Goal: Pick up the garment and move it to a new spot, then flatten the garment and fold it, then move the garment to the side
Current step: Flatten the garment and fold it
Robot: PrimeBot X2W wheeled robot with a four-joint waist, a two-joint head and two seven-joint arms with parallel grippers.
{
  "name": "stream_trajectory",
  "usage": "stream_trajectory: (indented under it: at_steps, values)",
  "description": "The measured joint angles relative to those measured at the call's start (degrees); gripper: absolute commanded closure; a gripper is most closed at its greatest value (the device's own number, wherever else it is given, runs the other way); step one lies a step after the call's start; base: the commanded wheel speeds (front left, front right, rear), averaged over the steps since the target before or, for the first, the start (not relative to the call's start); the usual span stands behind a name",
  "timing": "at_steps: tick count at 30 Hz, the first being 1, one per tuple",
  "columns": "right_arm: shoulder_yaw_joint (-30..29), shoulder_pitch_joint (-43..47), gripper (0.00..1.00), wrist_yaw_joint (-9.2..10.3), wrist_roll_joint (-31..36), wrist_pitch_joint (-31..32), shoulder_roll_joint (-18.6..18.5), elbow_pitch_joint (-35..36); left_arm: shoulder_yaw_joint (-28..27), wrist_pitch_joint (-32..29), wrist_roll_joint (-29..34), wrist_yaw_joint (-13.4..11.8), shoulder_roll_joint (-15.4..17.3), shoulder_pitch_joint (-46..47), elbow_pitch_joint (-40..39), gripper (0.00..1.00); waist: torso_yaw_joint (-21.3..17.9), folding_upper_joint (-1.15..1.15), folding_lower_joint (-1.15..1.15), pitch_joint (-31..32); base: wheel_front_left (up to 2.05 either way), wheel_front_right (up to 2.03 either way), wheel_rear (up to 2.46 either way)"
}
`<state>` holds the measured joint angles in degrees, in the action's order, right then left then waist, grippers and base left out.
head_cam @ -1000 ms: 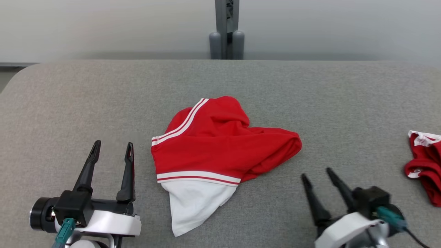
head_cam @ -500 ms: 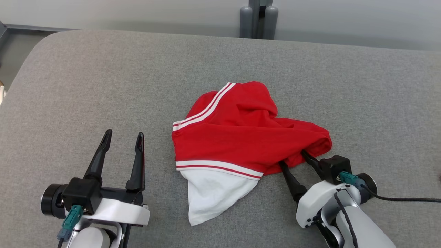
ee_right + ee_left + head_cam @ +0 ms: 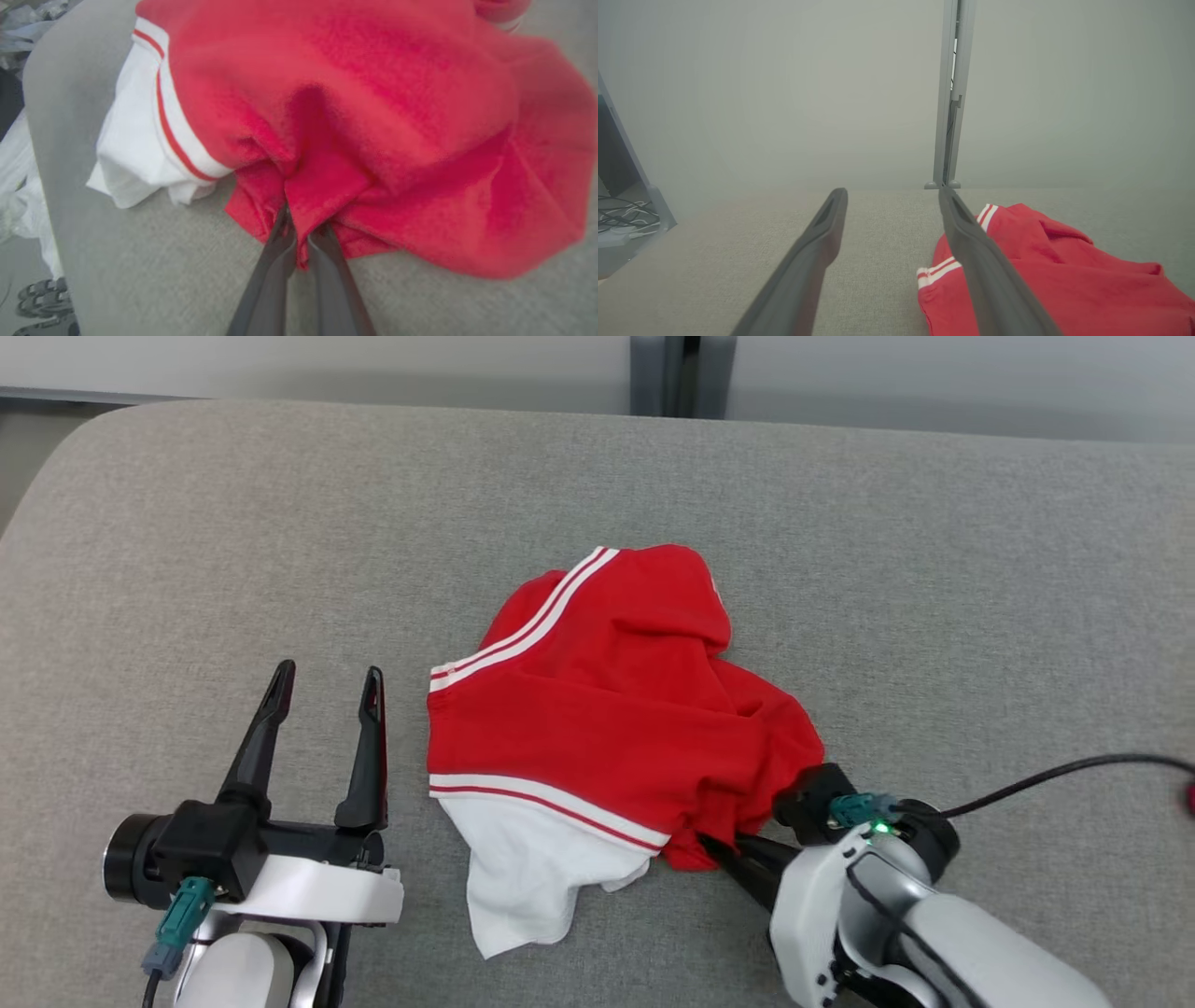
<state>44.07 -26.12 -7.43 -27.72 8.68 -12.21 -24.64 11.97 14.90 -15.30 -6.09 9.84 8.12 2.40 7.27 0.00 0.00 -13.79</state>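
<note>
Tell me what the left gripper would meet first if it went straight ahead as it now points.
Probably nothing: the left gripper points along bare table, passing left of the red garment. Its height above the table is unclear.

- No words, brand names, numbers or signs can be read in any view.
- The garment [image 3: 597,709] bears no legible print or label on its red and white cloth.
</note>
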Motion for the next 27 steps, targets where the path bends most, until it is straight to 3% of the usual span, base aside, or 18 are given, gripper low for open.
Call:
stream_trajectory:
  at_steps: [4,8,11,14,16,17,20,23,27]
  values:
    - [2.0,1.8,1.00,-0.03,-10.8,12.8,-11.8,18.3,-1.0,0.0,0.8,0.2,-0.3,0.0,-0.5,0.00,-1.7,0.00,0.00,-0.3,0.00,0.00,0.00]
    - [-1.7,4.1,1.00,-0.04,-21.3,22.9,-19.3,34.9,-1.6,0.0,1.3,0.5,-1.1,0.0,-0.8,0.00,-2.6,0.00,0.00,-0.6,0.00,0.00,0.00]
    - [-6.9,5.5,1.00,-0.03,-26.6,27.8,-22.5,43.1,-1.9,0.0,1.7,1.1,-1.6,0.0,-0.9,0.00,-2.7,0.00,0.00,-1.1,0.00,0.00,0.00]
    - [-13.0,6.9,1.00,-0.03,-33.0,29.8,-22.4,48.1,-2.2,0.0,2.1,1.6,-1.9,0.0,-0.8,0.00,-2.7,0.00,0.00,-1.4,0.00,0.00,0.00]
    - [-17.7,7.8,1.00,-0.03,-37.6,30.4,-21.6,49.0,-2.2,0.0,2.3,2.0,-2.1,0.1,-0.6,0.00,-2.6,0.00,0.00,-1.4,0.00,0.00,0.00]
    - [-22.8,7.9,1.00,-0.04,-40.9,29.7,-20.0,48.3,-2.2,0.0,2.7,2.5,-2.4,0.2,-0.5,0.00,-2.4,0.00,0.00,-1.6,0.00,0.00,0.00]
    - [-29.8,5.9,1.00,-0.01,-39.8,25.8,-18.4,42.9,-2.1,0.0,3.1,3.1,-2.7,0.4,-0.1,0.00,-2.1,0.00,0.00,-1.9,0.00,0.00,0.00]
    - [-32.2,5.3,1.00,0.01,-35.2,21.9,-17.3,35.3,-1.8,0.0,3.3,3.7,-3.2,0.8,0.3,0.00,-1.6,0.00,0.00,-2.3,0.00,0.00,0.00]
    - [-30.6,5.2,1.00,0.01,-28.5,14.5,-16.4,26.7,-1.8,0.0,3.8,4.1,-3.4,1.7,0.4,0.00,-1.1,0.00,0.00,-3.0,0.00,0.00,0.00]
